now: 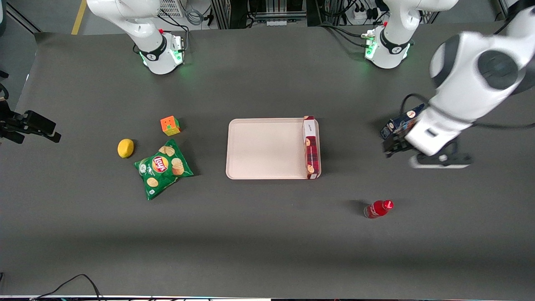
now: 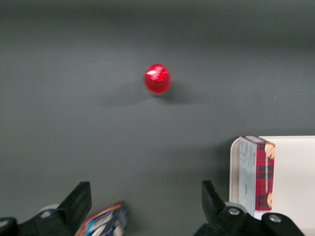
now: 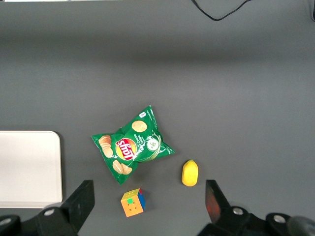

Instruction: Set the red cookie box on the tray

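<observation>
While the red cookie box (image 1: 311, 147) stands on its long edge on the tray (image 1: 263, 148), right against the rim at the working arm's end, we find the gripper (image 1: 395, 145) well away from it, hanging over the dark table (image 1: 267, 234) toward the working arm's end. Look at the left wrist view: the gripper (image 2: 145, 199) has its two fingers spread wide, and nothing sits between them, just bare tabletop. One fingertip (image 2: 78, 196) shows just beside the corner of a dark blue cookie box (image 2: 106, 221), and in the front view that blue box (image 1: 401, 123) pokes out from under the arm, lying on the table apart from the tray. The red box's white end panel (image 1: 309, 125) points away from the front camera, its plaid, cookie-printed face turned up and outward, and the wrist camera catches the same carton (image 2: 258, 172) upright at the tray's (image 2: 295, 167) rounded corner. Nearer the front camera a small red bottle (image 1: 378, 208) stands upright, clear of everything. Down toward the parked arm's end we have a green chip bag (image 1: 163, 168), a lemon (image 1: 125, 148) beside it, and a colourful puzzle cube (image 1: 170, 125) just farther from the front camera than the bag
</observation>
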You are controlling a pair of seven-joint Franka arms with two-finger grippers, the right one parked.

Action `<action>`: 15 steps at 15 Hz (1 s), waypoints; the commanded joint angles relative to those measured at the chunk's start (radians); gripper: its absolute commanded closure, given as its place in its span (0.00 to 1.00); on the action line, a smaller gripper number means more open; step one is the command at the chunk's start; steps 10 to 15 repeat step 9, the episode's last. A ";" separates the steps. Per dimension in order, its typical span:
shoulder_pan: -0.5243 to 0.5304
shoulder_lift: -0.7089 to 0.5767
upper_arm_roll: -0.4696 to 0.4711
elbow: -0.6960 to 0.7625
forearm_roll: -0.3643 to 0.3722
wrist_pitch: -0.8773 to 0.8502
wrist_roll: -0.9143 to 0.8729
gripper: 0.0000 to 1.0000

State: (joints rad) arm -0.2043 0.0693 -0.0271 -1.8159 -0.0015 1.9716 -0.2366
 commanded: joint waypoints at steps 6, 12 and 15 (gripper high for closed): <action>0.060 -0.192 0.131 0.012 0.000 -0.191 0.181 0.00; 0.082 -0.229 0.133 0.012 0.011 -0.272 0.207 0.00; 0.082 -0.229 0.133 0.012 0.011 -0.272 0.207 0.00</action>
